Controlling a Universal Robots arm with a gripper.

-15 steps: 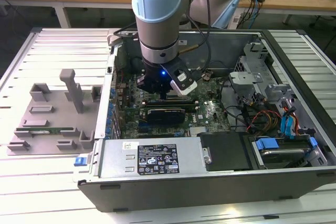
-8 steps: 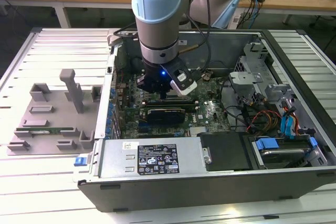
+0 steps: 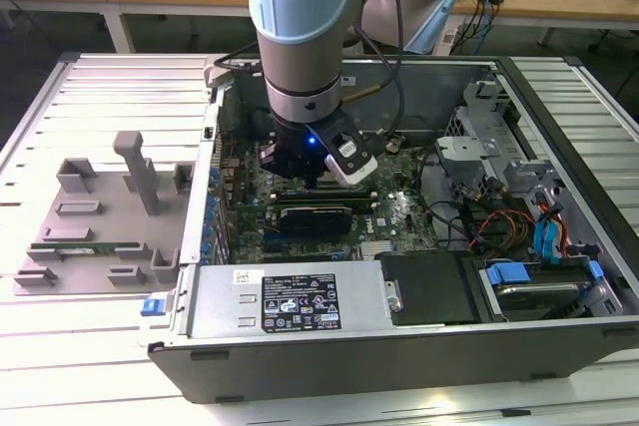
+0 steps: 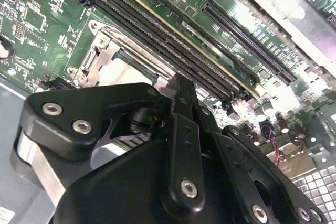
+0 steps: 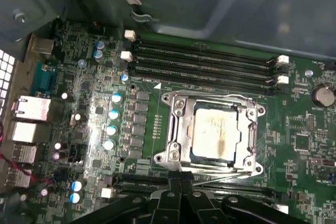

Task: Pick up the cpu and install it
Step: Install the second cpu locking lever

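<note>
Nearest the lens in the second wrist view, the black linkage of the gripper rises over the motherboard, its finger links drawn together to a single narrow tip, so the jaws look clenched with nothing between them. That tip stands just at the edge of the metal socket frame, beside the long black memory slots that run diagonally across the board.

In the first wrist view the gripper shows as dark links at the picture's edge, its tip touching or nearly touching the near side of the socket frame. The cpu lies flat inside that frame, its silvery top plate smudged with a yellowish stain, square to the socket and level with the board. Four memory slots sit just beyond the socket, and a row of small pale-topped capacitors stands to one side of it.

In the exterior view the arm reaches straight down into the open computer case, which lies on a white slatted table. The gripper hangs low over the board, a blue light glowing on its wrist. A grey parts holder rests on the table towards the exterior view's left, well apart from the case's interior.
</note>
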